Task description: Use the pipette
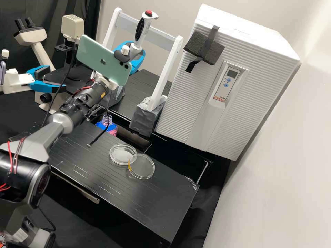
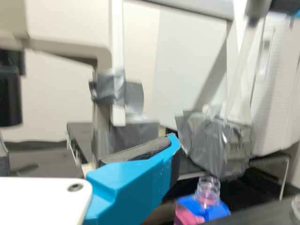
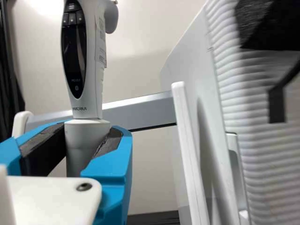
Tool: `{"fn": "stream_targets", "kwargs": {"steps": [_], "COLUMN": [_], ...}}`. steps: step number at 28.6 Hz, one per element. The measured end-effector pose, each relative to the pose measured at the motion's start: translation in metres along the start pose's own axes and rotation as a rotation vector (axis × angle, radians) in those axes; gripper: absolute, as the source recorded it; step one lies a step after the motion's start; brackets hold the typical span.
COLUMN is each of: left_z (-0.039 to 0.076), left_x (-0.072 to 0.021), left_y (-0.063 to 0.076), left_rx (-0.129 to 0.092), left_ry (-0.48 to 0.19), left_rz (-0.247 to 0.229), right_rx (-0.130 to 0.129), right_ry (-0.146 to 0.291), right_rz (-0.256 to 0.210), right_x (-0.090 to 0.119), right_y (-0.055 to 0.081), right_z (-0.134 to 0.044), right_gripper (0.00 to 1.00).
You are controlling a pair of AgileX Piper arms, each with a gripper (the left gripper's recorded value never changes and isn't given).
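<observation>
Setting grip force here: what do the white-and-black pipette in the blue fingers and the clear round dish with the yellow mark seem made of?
The white-and-black pipette looks like moulded plastic: smooth white shell, glossy dark front panel. The clear round dish with the yellow mark is transparent with a thin bright rim, probably plastic, though glass cannot be excluded.

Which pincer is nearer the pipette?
Right: the right pincer grips the pipette; the left pincer is apart from it, beside the microscope.

black bench [image 1: 148, 203]: clear dish [image 1: 121, 153] touching second dish [image 1: 142, 166], white ribbed unit [image 1: 234, 86] behind
</observation>
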State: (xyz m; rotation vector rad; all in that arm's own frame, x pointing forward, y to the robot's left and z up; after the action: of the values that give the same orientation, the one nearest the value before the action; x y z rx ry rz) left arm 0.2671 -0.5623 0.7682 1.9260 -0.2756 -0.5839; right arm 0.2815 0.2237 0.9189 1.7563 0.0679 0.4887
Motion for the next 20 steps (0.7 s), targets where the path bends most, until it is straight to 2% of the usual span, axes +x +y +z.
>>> {"fn": "stream_targets", "kwargs": {"steps": [3, 5, 6, 8, 9, 11, 14, 20], "left_z": [0.001, 0.002, 0.003, 0.005, 0.005, 0.007, 0.010, 0.013], "left_x": [0.0031, 0.0055, 0.0072, 0.0131, 0.0153, 0.0198, 0.0270, 0.0321], "left_y": [-0.010, -0.013, -0.014, -0.020, -0.022, -0.028, -0.042, -0.060], "left_rx": [-0.002, 0.014, 0.014, 0.024, 0.020, 0.027, 0.041, 0.065], "left_ry": [-0.002, -0.006, -0.008, -0.011, -0.010, -0.009, -0.007, -0.005], "left_rz": [-0.038, -0.051, -0.054, -0.065, -0.069, -0.084, -0.146, -0.225], "right_rx": [0.007, 0.009, 0.006, -0.017, -0.027, -0.044, -0.078, -0.097], "right_ry": [0.000, -0.005, -0.010, -0.008, -0.011, -0.014, -0.028, -0.048], "right_rz": [0.018, 0.015, 0.007, -0.013, -0.025, -0.044, -0.070, -0.078], "right_x": [-0.008, -0.012, -0.014, -0.017, -0.018, -0.019, -0.021, -0.019], "right_y": [-0.009, -0.014, -0.019, -0.031, -0.037, -0.044, -0.054, -0.065], "right_z": [0.002, 0.004, 0.005, 0.007, 0.009, 0.012, 0.018, 0.029], "right_gripper": [0.00, 0.00, 0.00, 0.00, 0.00, 0.00, 0.00, 0.00]}}
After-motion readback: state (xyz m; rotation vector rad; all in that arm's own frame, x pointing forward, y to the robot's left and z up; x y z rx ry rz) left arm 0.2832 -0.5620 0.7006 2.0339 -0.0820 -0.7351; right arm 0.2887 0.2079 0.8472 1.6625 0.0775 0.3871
